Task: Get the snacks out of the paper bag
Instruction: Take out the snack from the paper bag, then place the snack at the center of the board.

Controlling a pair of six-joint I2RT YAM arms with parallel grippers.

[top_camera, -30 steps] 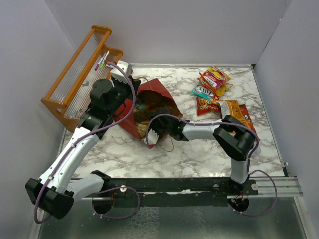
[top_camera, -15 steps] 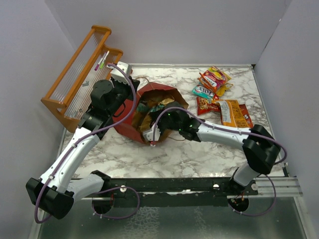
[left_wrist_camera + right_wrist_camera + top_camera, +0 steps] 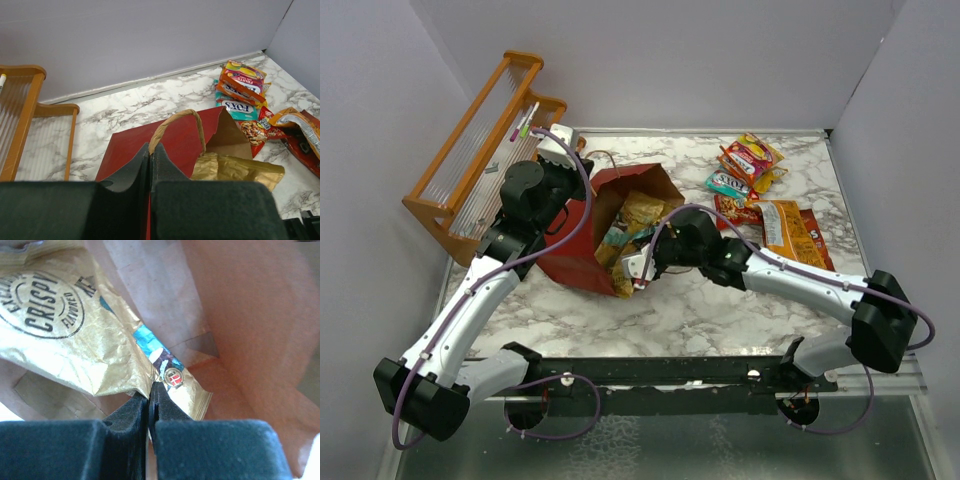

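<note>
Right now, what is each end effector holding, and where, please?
Left end effector: paper bag, by its handle. Right end effector: tan-gold bag, at its edge.

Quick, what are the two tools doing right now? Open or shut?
Left tool: closed on the paper bag's handle.
Right tool: closed, pinching the gold packet inside the bag.
</note>
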